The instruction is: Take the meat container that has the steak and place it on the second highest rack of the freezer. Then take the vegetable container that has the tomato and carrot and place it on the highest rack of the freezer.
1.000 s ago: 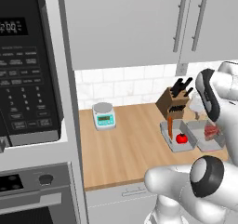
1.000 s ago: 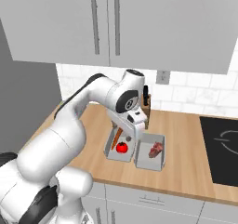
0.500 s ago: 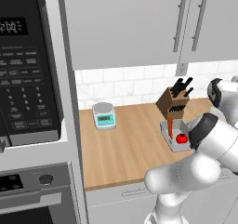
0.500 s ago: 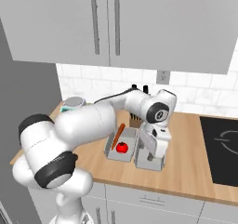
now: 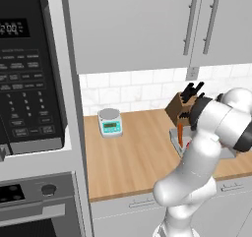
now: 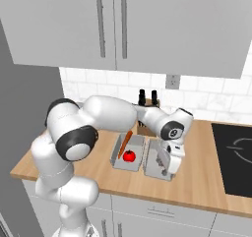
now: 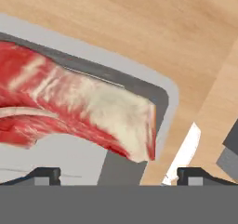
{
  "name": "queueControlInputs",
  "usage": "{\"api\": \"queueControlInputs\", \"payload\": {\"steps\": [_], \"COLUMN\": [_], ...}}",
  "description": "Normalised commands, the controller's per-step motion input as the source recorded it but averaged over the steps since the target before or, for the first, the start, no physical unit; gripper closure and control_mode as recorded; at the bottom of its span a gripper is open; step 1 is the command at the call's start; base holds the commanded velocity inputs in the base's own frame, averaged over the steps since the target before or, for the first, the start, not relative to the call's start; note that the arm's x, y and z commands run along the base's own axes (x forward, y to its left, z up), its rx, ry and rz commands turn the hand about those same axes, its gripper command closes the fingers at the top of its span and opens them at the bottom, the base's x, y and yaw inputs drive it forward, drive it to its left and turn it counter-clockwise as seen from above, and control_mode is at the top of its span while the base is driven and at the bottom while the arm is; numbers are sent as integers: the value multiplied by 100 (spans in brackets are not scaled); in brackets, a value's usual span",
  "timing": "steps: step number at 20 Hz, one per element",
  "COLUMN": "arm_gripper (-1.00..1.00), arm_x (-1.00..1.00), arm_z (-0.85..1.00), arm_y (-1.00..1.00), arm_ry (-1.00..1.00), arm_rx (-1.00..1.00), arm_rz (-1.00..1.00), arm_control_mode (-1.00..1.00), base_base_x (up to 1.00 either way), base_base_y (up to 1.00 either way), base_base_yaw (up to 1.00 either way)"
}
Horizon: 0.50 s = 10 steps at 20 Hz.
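In the hand view the steak, red with pale streaks, lies in the grey meat container, very close under the hand. My gripper is open and low over the container's edge. One fingertip is over the tray floor and the other sits beyond the rim above the wooden counter. In the right base view the gripper hangs at the meat container. To its left stands the vegetable container with the tomato and the carrot. The freezer and its racks are out of view.
A knife block stands against the tiled wall behind the trays. A small kitchen scale sits further left on the counter. The black cooktop lies to the right, the microwave at far left, wall cabinets overhead.
The hand has swung from above the gap between the two trays to the meat container and come down close over its edge. The trays have not moved.
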Motion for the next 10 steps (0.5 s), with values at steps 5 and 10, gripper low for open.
{"api": "queueControlInputs", "payload": {"steps": [5,10], "arm_gripper": [-100,-100], "arm_x": [9,0], "arm_z": [-58,-18], "arm_y": [-1,1], "arm_ry": [-12,-20], "arm_rx": [-14,-12], "arm_rz": [-8,-1], "arm_control_mode": [-100,-100], "base_base_x": [0,0], "base_base_y": [0,0], "base_base_yaw": [0,0]}}
